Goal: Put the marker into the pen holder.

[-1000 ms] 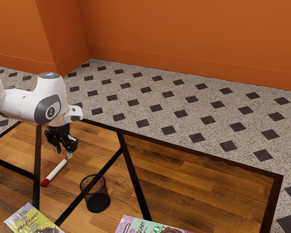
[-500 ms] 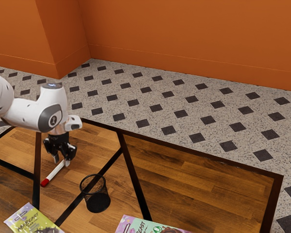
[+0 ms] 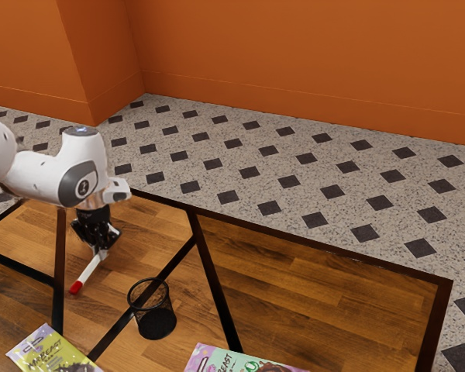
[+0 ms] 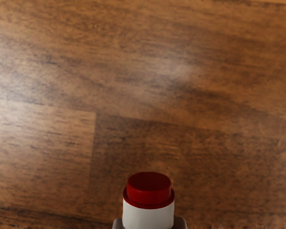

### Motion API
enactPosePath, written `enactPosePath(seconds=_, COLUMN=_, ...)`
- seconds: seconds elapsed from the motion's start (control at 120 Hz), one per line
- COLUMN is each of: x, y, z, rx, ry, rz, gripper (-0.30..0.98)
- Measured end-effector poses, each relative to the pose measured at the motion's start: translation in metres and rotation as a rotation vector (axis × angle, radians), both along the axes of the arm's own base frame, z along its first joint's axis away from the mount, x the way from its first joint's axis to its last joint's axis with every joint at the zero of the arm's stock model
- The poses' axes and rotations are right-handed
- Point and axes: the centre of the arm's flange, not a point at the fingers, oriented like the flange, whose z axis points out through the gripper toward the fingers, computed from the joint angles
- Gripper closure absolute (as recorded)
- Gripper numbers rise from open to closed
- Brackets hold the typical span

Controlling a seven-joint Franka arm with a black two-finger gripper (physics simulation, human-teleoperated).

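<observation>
The jaws grip the marker (image 3: 88,273) near one end, its red cap (image 3: 76,287) sticking out below them. The pen holder (image 3: 156,319) stands upright on the counter (image 3: 294,287), toward the exterior view's lower right from the jaws.

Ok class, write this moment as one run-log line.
black pincer: shut on red-ended white marker | black mesh pen holder: upright on wooden table | marker: outside holder

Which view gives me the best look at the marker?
The exterior view: it shows the marker slanting from the tool down to a red end, plus the pen holder it must reach. The wrist view gives a close-up of one red end and part of the white barrel, between the tool's fingertips.
</observation>
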Motion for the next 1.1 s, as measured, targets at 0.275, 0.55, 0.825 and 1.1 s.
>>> enactPosePath(seconds=0.275, x=-0.005, y=-0.134, z=0.166, rx=-0.015, ry=-0.244, rz=-0.215, gripper=0.78)
enactPosePath(seconds=0.55, x=-0.026, y=-0.186, z=0.180, rx=-0.065, ry=-0.210, rz=-0.264, gripper=0.79)
enactPosePath(seconds=0.825, x=-0.032, y=-0.231, z=0.173, rx=-0.103, ry=-0.170, rz=-0.310, gripper=0.79)
enactPosePath(seconds=1.1, x=-0.016, y=-0.227, z=0.148, rx=-0.103, ry=-0.204, rz=-0.293, gripper=0.79)
